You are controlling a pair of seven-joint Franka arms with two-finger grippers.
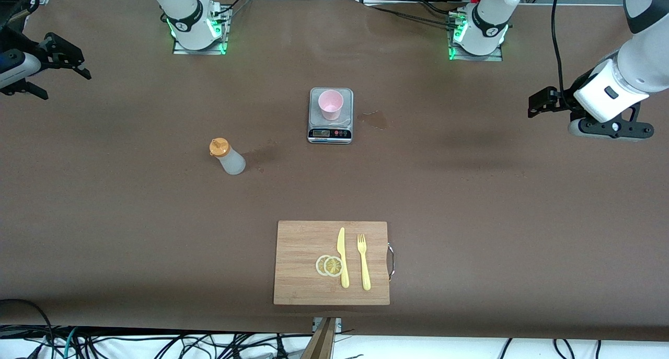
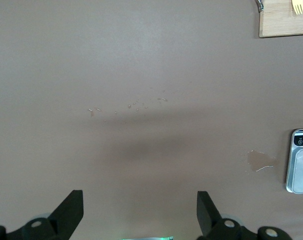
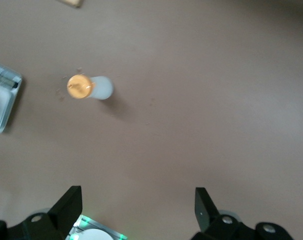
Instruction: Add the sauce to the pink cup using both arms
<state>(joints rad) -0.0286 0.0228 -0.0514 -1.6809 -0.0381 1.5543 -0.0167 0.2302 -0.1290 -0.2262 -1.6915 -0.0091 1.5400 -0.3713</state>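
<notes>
**Scene with the dial centred on the scale, twelve toward my bases.**

- **Six o'clock, nearest the front camera:** the cutting board [image 1: 303, 275] carries lemon slices [image 1: 329, 265], a knife [image 1: 342, 257] and a fork [image 1: 364, 262].
- **Eight o'clock:** the sauce bottle [image 1: 228, 157] stands upright on the table with its orange cap on, well apart from the scale.
- **Centre:** the pink cup [image 1: 331, 104] stands upright on the scale [image 1: 330, 132]. I cannot tell whether it holds sauce.
- **Three o'clock:** a wet patch [image 1: 375, 119] lies just beside the scale.
- **Farther out at three:** my left gripper [image 1: 535, 104] hangs over bare table toward my left arm's end, fingers wide and holding nothing.
- **Ten o'clock:** my right gripper [image 1: 65, 85] hangs over bare table at my right arm's end, equally wide and holding nothing.

**Step, as I judge it:** both arms are clear of the work, the left still and the right moving. A capped, standing bottle and a cup on the scale fit either sauce yet to be poured or a bottle set back down after pouring. The views do not settle which, so I name no next move.
</notes>
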